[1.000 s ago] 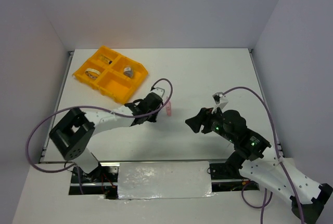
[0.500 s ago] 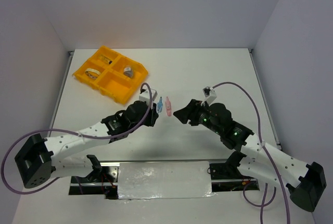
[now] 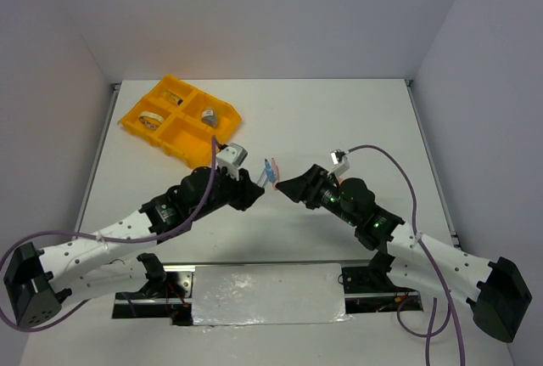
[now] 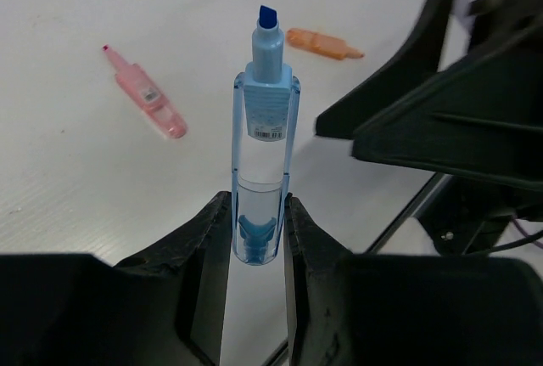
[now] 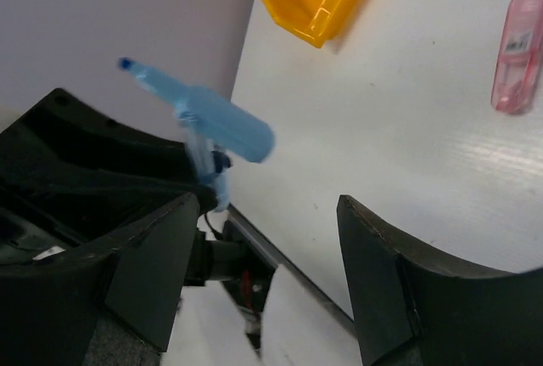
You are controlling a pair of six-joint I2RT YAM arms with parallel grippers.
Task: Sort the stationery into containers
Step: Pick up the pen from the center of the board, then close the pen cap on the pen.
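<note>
My left gripper [image 4: 257, 206] is shut on the rear end of a light-blue highlighter [image 4: 265, 141], held off the table with its tip pointing away. In the top view the left gripper [image 3: 255, 188] and the highlighter [image 3: 270, 171] sit at the table's middle. My right gripper [image 3: 287, 186] faces them from the right, a short way off. It stands open [image 5: 267, 273] with nothing between its fingers, the highlighter [image 5: 216, 121] just beyond them. A pink piece [image 4: 144, 92] and an orange piece [image 4: 322, 43] lie on the table. The orange-yellow tray [image 3: 188, 152] sits far left.
A beige tape ring [image 3: 151, 118] and a small grey-topped jar [image 3: 209, 116] lie in separate tray compartments; a third compartment holds another small item [image 3: 174, 97]. White walls close the table at the back and sides. Both arms' cables loop over the near table.
The left arm has lifted the light-blue highlighter off the table. The right gripper has moved left, closer to it, and its jaws have widened a little.
</note>
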